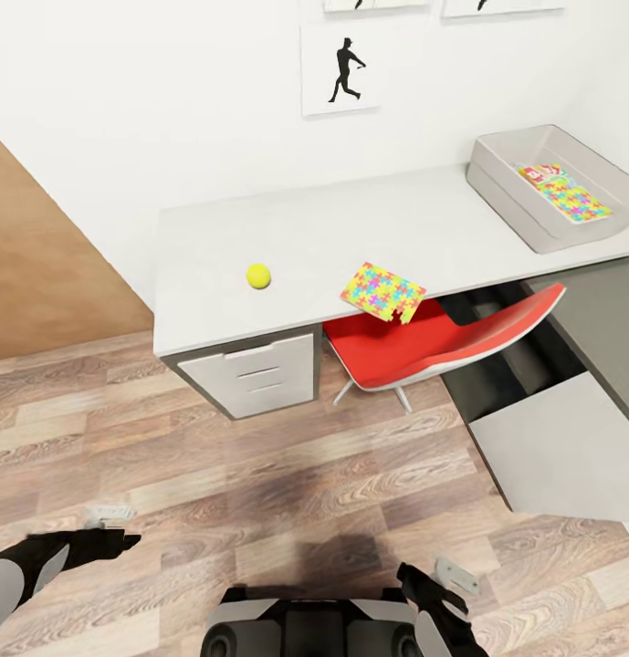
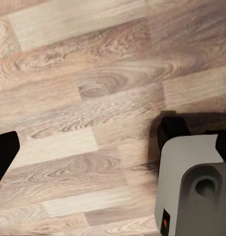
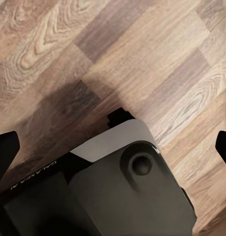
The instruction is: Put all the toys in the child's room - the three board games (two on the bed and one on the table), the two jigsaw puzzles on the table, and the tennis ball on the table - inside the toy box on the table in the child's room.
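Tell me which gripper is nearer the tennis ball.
Left. The left gripper hangs low over the floor, down-left of the tennis ball; the right gripper sits lower and farther right.

Your robot's arms are black with light grey shell panels, and each ends in a black pincer, the left pincer (image 1: 109,525) and the right pincer (image 1: 446,584), both empty. Your base (image 3: 117,187) is light grey over dark grey, with rounded corners, a round recessed socket and white "GALAXEA" lettering.

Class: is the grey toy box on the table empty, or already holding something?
Holding something: the toy box contains a jigsaw puzzle and a board game.
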Available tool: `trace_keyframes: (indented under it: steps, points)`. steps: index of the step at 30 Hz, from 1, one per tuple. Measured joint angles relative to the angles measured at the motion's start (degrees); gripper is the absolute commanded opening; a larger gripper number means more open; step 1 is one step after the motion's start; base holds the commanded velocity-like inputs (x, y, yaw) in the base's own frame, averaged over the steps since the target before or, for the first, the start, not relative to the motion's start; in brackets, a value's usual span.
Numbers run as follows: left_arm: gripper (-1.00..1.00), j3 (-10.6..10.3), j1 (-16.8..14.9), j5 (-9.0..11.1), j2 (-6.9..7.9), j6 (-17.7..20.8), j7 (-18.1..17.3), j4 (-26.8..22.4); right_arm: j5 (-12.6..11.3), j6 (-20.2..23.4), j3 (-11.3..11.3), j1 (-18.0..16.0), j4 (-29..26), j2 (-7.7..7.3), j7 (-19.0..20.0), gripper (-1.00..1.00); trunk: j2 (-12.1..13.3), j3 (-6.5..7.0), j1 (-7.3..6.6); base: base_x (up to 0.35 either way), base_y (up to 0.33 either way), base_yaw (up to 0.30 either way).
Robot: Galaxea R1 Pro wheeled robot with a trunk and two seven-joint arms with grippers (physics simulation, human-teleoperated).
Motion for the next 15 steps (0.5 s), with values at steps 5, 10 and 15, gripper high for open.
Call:
trace_keyframes:
  steps: [5, 10, 15]
  points:
    - [1.00, 0.0, 1.3, 1.5, -2.25, -0.8, 6.5, 0.0, 0.1, -1.2, -0.1, 0.7, 0.7, -0.05, 0.1, 1.00, 0.0, 0.47, 0.00, 0.000, 0.000, 0.000]
    - [1.00, 0.0, 1.5, 1.7, -2.57, -0.8, 7.4, -0.1, 0.1, -1.3, -0.2, 0.9, 0.7, -0.08, 0.1, 1.00, 0.0, 0.94, 0.00, 0.000, 0.000, 0.000]
    - [1.00, 0.2, 1.5, 1.8, -3.68, -0.9, 7.6, -0.2, -0.3, -1.1, -0.7, 1.0, 0.4, -0.52, 0.3, 1.00, 0.0, 1.42, 0.00, 0.000, 0.000, 0.000]
